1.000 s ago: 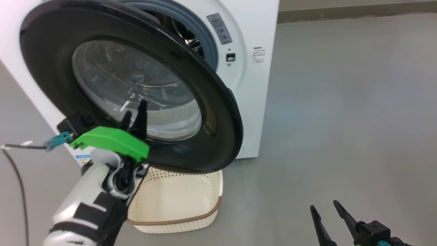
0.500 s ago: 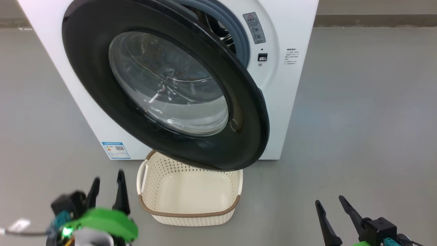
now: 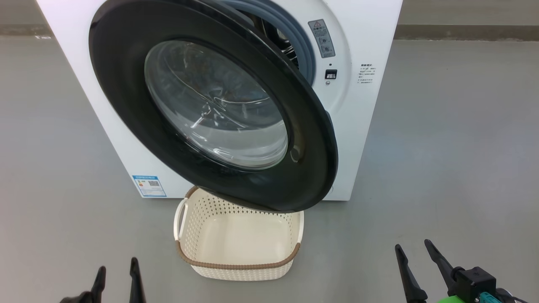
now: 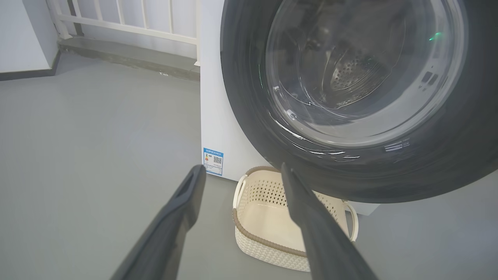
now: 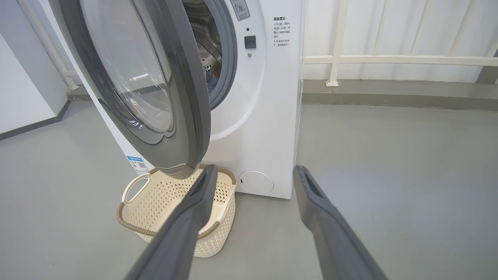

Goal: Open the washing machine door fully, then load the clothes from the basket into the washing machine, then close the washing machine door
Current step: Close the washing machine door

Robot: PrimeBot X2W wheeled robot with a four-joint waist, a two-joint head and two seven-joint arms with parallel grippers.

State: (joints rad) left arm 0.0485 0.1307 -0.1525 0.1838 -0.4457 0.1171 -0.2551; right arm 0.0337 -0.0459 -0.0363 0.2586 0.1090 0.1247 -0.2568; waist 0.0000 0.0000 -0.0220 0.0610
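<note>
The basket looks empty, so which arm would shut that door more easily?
Probably the right. The washing machine door stands ajar, hinged on the robot's left, so its free edge is nearer the right fingers. Both they and the left fingers are open, empty.

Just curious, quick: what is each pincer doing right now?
Left pincer: open, holding nothing.
Right pincer: open, holding nothing.
</note>
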